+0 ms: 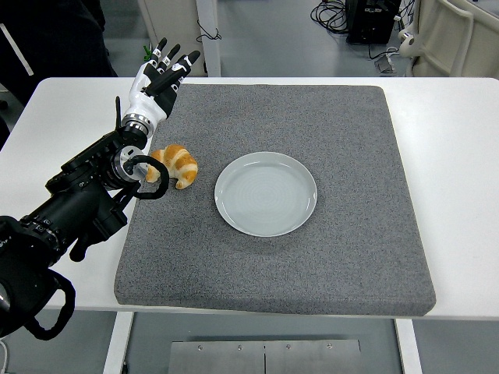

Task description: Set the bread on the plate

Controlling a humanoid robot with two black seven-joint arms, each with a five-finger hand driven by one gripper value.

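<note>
A golden croissant point(176, 164) lies on the grey mat point(343, 257), left of a pale round plate point(266, 193) that holds nothing. My left hand point(158, 81) hovers at the mat's far left corner, beyond the croissant and apart from it. Its fingers point(178, 67) are spread and hold nothing. The black forearm and a cable loop cover the croissant's left end. The right arm does not show.
The mat covers most of the white table point(456, 156). A person in dark clothes point(54, 39) stands at the top left behind the table. Cables and equipment point(366, 19) sit on the floor beyond the far edge.
</note>
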